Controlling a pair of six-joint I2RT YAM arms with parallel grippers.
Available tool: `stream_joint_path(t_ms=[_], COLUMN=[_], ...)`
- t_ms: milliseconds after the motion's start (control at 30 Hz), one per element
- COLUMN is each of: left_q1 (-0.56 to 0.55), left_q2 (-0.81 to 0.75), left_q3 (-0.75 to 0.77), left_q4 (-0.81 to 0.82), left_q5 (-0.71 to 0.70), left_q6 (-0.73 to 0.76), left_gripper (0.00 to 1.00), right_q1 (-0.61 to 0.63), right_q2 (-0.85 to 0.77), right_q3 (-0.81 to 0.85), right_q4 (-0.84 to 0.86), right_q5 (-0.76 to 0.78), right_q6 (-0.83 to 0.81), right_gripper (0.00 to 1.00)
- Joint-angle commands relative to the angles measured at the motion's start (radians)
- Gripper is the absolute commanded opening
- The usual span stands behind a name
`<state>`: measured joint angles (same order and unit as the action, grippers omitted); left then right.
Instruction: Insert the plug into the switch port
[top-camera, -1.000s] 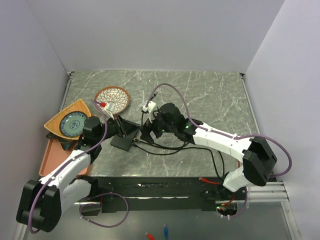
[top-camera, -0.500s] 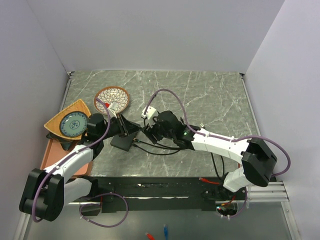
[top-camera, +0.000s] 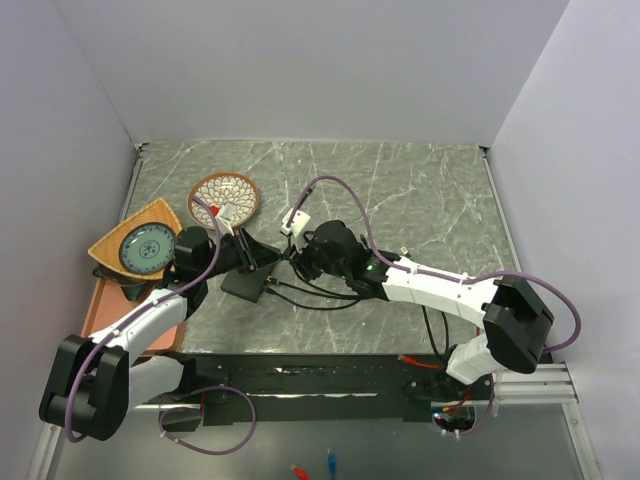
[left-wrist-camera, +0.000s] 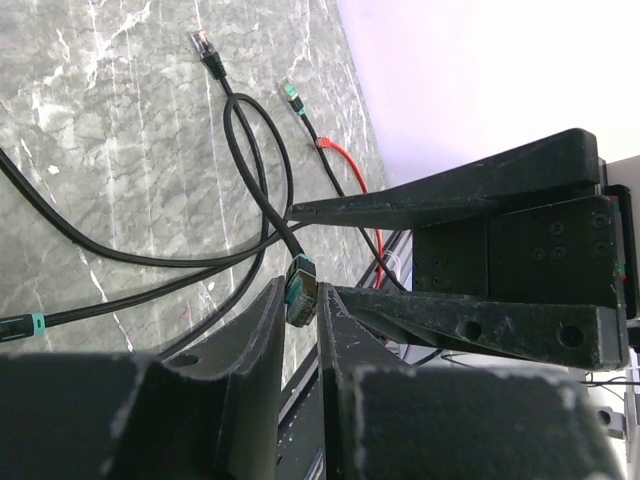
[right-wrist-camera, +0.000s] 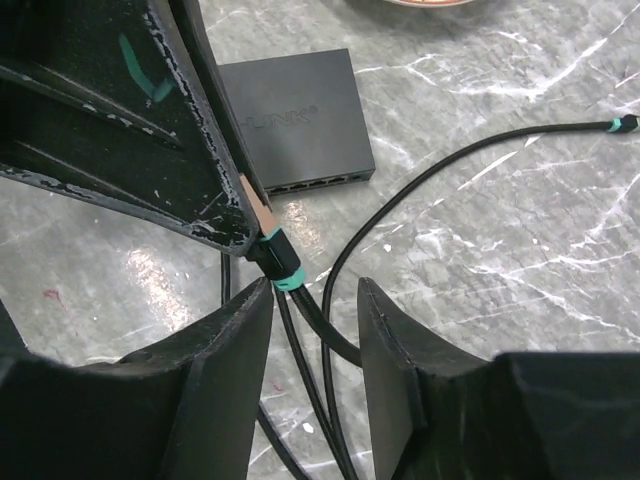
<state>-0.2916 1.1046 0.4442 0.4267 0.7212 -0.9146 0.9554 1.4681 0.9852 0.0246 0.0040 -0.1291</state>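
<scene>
Plug (left-wrist-camera: 302, 290): hanging pinched in closed left gripper (left-wrist-camera: 298, 302), over bench (right-wrist-camera: 520, 200), near port edge of switch (right-wrist-camera: 298, 118), not yet seated. Right gripper (right-wrist-camera: 315, 292): closing astride cable (right-wrist-camera: 420, 180). Likely step: handing plug from left gripper to right; next calling for right to close on cable and left to let go.

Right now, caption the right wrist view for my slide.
Left fingers hold the teal-booted plug near the switch; right fingers closing.
</scene>
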Motion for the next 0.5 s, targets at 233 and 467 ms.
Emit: stream_joint_path(t_ms=[233, 467], left_q1=[-0.003, -0.003], left_q2=[0.021, 0.027], left_q3=[0.021, 0.021], left_q4=[0.075, 0.078], left_q5=[0.043, 0.035], left_q6=[-0.024, -0.017], left_gripper=[0.01, 0.02], right_q1=[0.008, 0.008], right_q2=[0.024, 0.011], right_q3=[0.073, 0.049], right_q4=[0.049, 0.078], right_q5=[0.011, 0.04], right_q6=[0.006, -0.01], right_gripper=[0.15, 0.0])
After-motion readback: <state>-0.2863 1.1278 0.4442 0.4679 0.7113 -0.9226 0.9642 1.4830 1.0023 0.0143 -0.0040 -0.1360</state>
